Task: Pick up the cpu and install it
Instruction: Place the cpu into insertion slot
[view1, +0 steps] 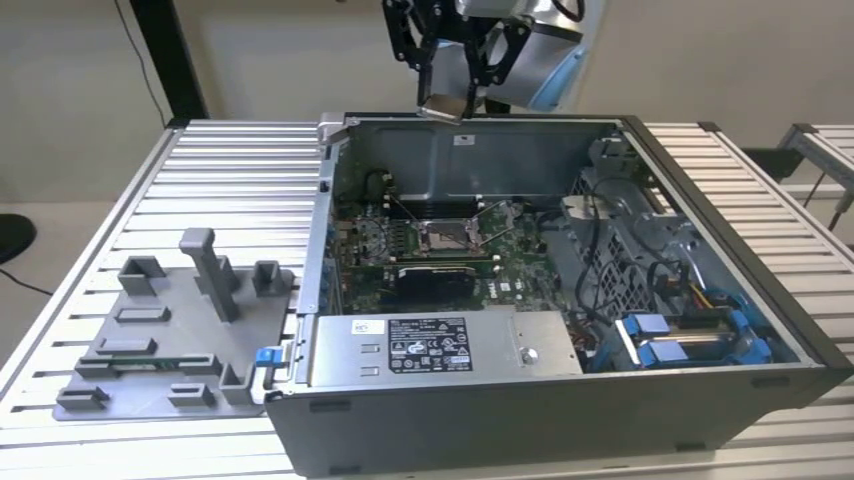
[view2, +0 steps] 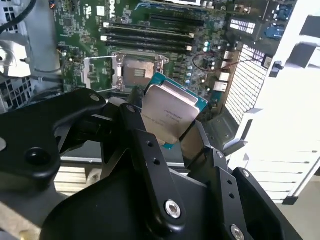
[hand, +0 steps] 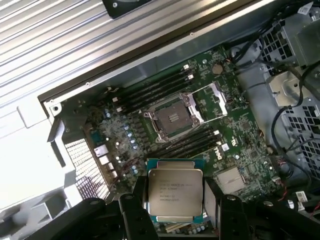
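The cpu (view1: 445, 105), a thin square chip with a silvery top (hand: 175, 192) and a green edge (view2: 167, 112), is held between my black fingers. My gripper (view1: 446, 100) is shut on it, high above the back wall of the open computer case (view1: 747, 300). Below, on the green motherboard (view1: 400, 235), the square cpu socket (view1: 442, 236) lies open with its metal frame flipped back; it also appears in both wrist views (hand: 172, 119) (view2: 137, 72). The chip hangs well above the socket, apart from it.
A large silver labelled power-supply box (view1: 441, 345) sits at the case's front. Cables and blue drive parts (view1: 681, 330) crowd the exterior view's right side. A grey plastic tray (view1: 160, 340) with upright blocks lies on the slatted table on the exterior view's left.
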